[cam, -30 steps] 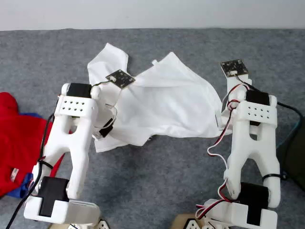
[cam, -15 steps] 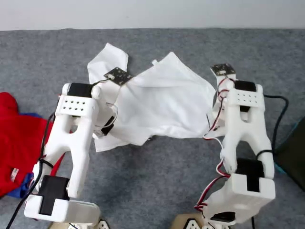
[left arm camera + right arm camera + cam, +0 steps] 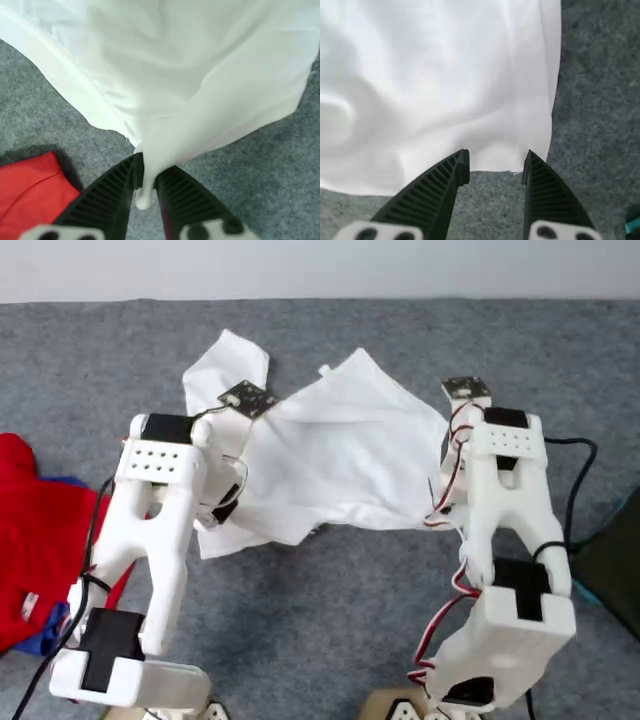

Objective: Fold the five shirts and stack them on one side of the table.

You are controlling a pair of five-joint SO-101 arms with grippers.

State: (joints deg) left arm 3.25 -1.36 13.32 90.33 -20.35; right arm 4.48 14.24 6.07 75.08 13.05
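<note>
At the middle of the table, toward its far edge, the white shirt lies partly spread and rumpled. Its long axis runs roughly from the left side of the table to the right, spanning the gap between the two arms.

The left hand is closed on a bunched fold at the shirt's near-left margin. A tongue of white fabric is pinched between its jaws, and the cloth fans out from that point toward the far edge.

The right hand is partly open and holds nothing. Its jaws straddle the shirt's near hem close to the near-right corner. The hem line crosses the gap at about fingertip level, and the shirt's right side edge runs just outside one jaw.

The coming move turns on this relation. The cloth lies directly ahead of the right hand, toward the far edge of the table, with the hem crosswise to the jaws. A short advance followed by closure is judged sufficient to capture the hem. The right hand is the nearer one to this free corner.

A red shirt lies at the left edge of the table over a blue cloth, well apart from the white shirt.
</note>
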